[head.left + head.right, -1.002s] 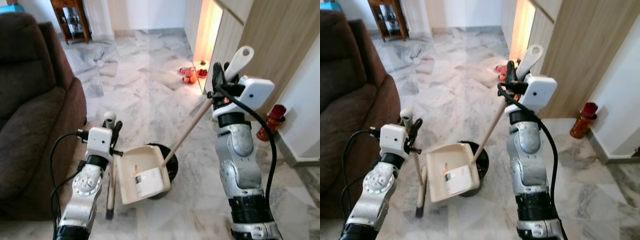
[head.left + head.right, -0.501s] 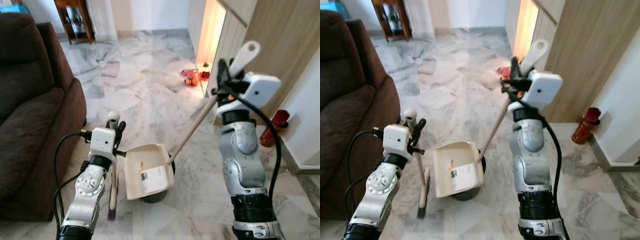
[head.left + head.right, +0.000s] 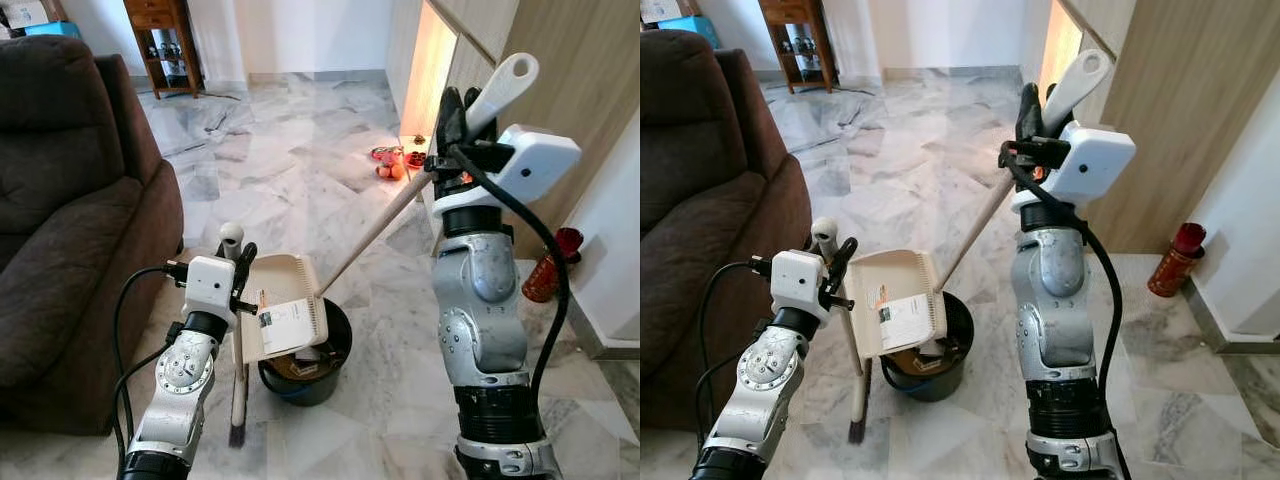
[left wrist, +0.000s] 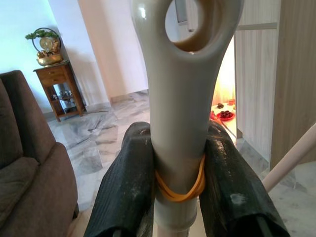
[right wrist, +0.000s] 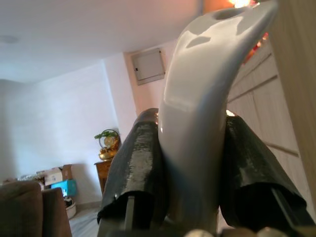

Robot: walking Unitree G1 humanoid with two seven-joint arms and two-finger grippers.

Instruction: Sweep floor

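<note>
- Right pincer (image 3: 462,105) clamps the dustpan handle (image 3: 497,92) up high; the long stick slants down and away toward the left pincer's side.
- At its far end the dustpan (image 3: 280,318) tips over the black bucket (image 3: 305,365), which is directly below it, dark debris inside.
- Left pincer (image 3: 830,252) grips the broom (image 3: 856,385), bristles on the floor beside the bucket.

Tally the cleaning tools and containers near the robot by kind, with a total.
Broom: 1, held by the left gripper
Dustpan: 1, its long handle held by the right gripper
Black bucket: 1, under the tipped dustpan
Total: 3
</note>
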